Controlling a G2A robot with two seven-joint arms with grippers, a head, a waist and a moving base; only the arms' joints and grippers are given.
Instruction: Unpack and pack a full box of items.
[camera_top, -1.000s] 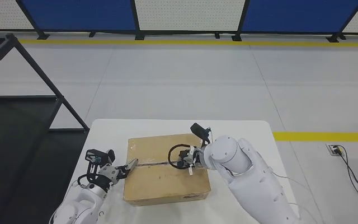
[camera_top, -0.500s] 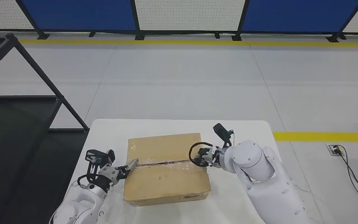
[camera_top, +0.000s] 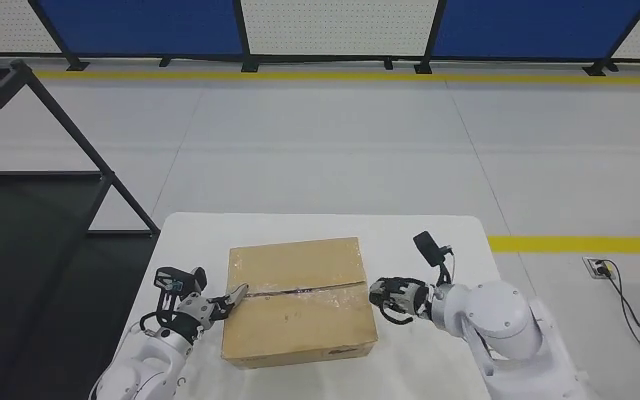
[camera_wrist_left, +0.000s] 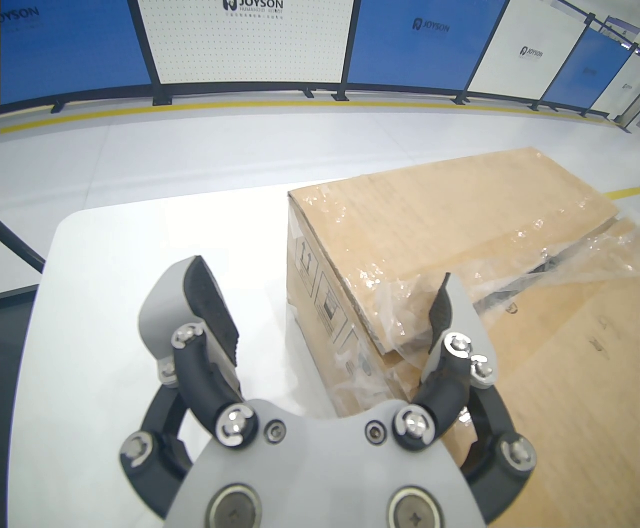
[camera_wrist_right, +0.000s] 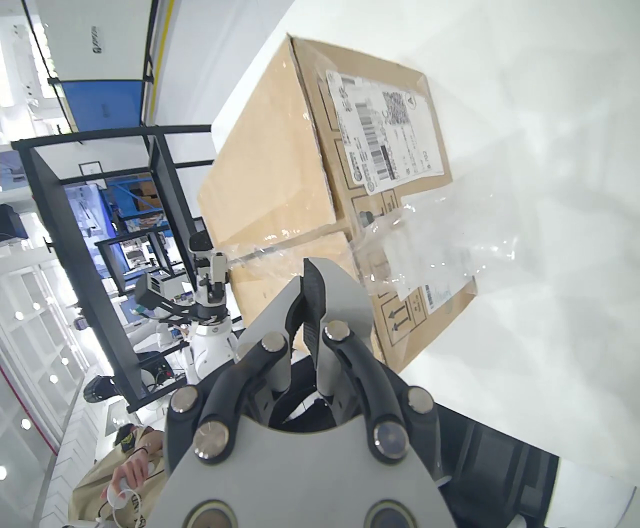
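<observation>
The left gripper (camera_wrist_left: 325, 280) stands wide open at the left end of the cardboard box (camera_top: 295, 320), one finger by the end of the centre seam, the other over the white table (camera_top: 420, 235). The right gripper (camera_wrist_right: 312, 280) has its fingers pressed together just off the box's right end; whether any film is caught between them I cannot tell. The box sits mid-table, flaps down. Loose clear tape (camera_wrist_right: 440, 235) wrinkles along the seam and hangs off the end bearing the shipping label (camera_wrist_right: 385, 130).

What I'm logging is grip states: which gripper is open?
The left gripper, its fingers spread wide at the cardboard box's end; the right gripper has its fingers shut together.
</observation>
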